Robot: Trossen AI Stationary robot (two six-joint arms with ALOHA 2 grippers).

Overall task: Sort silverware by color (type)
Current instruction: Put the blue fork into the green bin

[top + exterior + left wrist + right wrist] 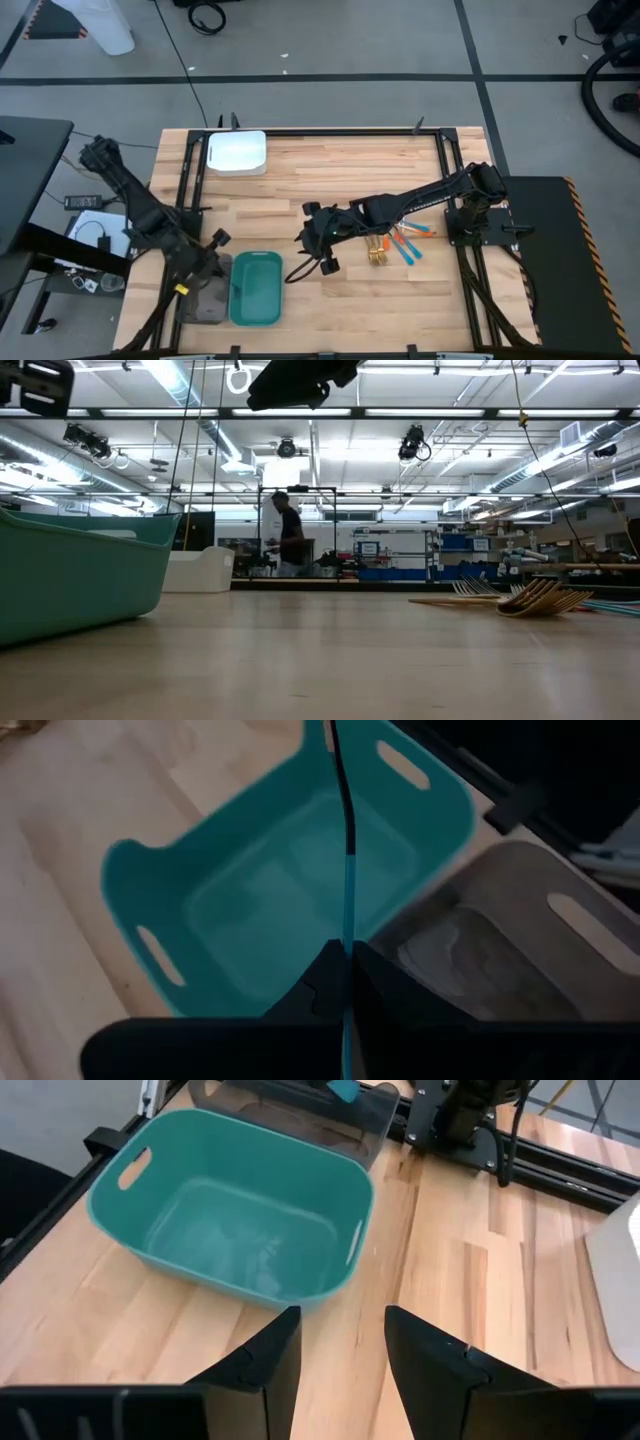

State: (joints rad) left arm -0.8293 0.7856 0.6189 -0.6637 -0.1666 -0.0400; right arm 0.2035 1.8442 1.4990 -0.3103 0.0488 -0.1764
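Observation:
My left gripper (213, 243) hangs over the near left of the table, above the grey tray (205, 300) and the teal tray (255, 288). It is shut on a finger-thin teal-blue piece of silverware (347, 880) whose far part looks dark. My right gripper (318, 250) is open at mid-table, a little right of the teal tray (235, 1210), with nothing between its fingers (270, 1355). The other silverware lies on the wood to its right: gold forks (378, 250) and teal and orange pieces (410, 242). My left gripper pinches the teal-blue piece by one end (346, 948) between its two shut fingers. The piece sticks straight out ahead of the fingers, in line with them. It slants downward, lifted clear, over the edge where the teal tray (290, 890) and the grey tray (500, 950) meet.
A white tray (237, 152) stands at the far left of the table. Black rails (320, 131) frame the tabletop. Bare wood lies between the trays and the silverware pile. A person (290, 535) stands in the room far behind the table.

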